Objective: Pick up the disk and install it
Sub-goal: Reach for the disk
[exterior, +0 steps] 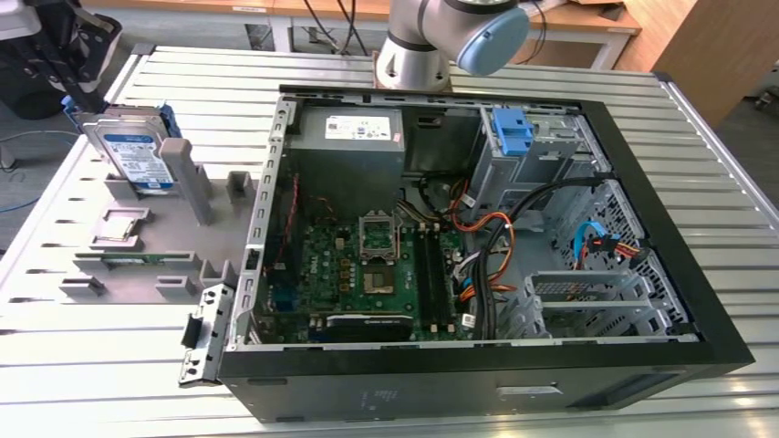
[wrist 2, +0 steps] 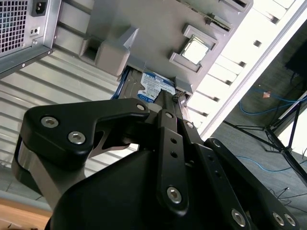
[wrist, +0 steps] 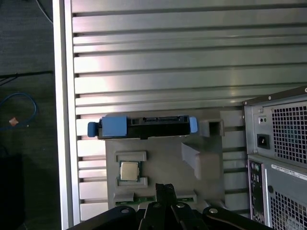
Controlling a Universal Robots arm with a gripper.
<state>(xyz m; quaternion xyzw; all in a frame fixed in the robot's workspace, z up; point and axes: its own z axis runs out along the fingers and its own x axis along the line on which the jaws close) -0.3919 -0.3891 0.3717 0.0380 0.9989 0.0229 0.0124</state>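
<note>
On tabletop (exterior: 182, 68), at exterior view's left, beside open computer case (exterior: 487, 365): disk (exterior: 131, 151), standing on edge in slot of grey fixture (exterior: 146, 274), blue rail bracket around it. Above disk, apart from it: tool (exterior: 76, 87), fingers pressed together on nothing in first wrist view. Likely best for the pickup: spread fingers wider than disk's thickness, centre over upper edge, descend square, clamp on flat faces between blue rails, lift straight to clear slot.
</note>
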